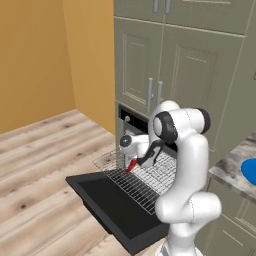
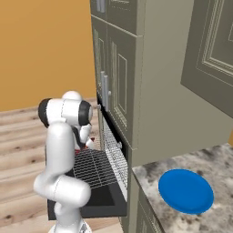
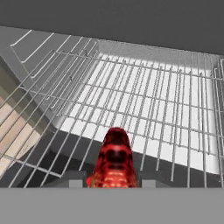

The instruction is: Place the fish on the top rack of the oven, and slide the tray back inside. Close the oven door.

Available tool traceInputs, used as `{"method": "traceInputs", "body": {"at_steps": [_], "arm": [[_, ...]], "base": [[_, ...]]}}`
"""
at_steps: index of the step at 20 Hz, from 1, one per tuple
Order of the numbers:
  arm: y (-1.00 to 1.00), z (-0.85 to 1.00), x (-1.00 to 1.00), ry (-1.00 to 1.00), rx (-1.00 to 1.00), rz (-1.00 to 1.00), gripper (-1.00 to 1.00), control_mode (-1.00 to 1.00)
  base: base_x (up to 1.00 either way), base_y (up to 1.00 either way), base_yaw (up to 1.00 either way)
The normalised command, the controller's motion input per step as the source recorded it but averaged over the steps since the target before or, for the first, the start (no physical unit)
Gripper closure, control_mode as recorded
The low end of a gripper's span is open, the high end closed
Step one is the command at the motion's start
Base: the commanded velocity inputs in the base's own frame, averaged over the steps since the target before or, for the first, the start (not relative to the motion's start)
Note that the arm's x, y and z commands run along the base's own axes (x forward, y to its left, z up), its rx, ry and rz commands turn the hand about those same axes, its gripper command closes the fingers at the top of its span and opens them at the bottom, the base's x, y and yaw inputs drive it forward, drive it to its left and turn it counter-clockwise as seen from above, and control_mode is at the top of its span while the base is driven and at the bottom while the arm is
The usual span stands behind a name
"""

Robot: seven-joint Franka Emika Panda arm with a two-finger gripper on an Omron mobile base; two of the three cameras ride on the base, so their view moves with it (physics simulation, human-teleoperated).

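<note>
Olive-grey cabinets [image 1: 150, 60] and a yellow wall back a wooden floor where the oven [image 1: 131, 121] stands with its door [image 1: 112, 207] dropped flat and open. Its wire rack [image 1: 150, 180] is pulled out over the door. Above the rack's left part, the gripper [image 1: 134, 162] points down with its fingers pinching the red fish [image 3: 114, 159], held just over the bars. Far right on the stone counter [image 2: 218, 159] lies a blue plate [image 2: 185, 191].

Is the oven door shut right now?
No. The oven door lies folded down flat, with the rack pulled out over it and the fish in the gripper above the rack.
</note>
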Motion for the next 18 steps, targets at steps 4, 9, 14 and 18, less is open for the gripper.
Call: {"method": "traceInputs", "body": {"at_steps": [4,9,14,18], "arm": [[0.28,-0.75,0.00,-0.17,-0.10,-0.03,1.00,-1.00],[0.12,-0.63,0.00,-0.10,-0.08,-0.04,1.00,-1.00],[0.01,-0.77,0.01,-0.03,-0.08,-0.07,1.00,-1.00],[0.02,-0.74,0.14,-0.01,-0.07,-0.08,1.00,-1.00]], "base": [[0.00,0.00,0.00],[0.00,0.00,0.00],[0.00,0.00,0.00],[0.00,0.00,0.00]]}}
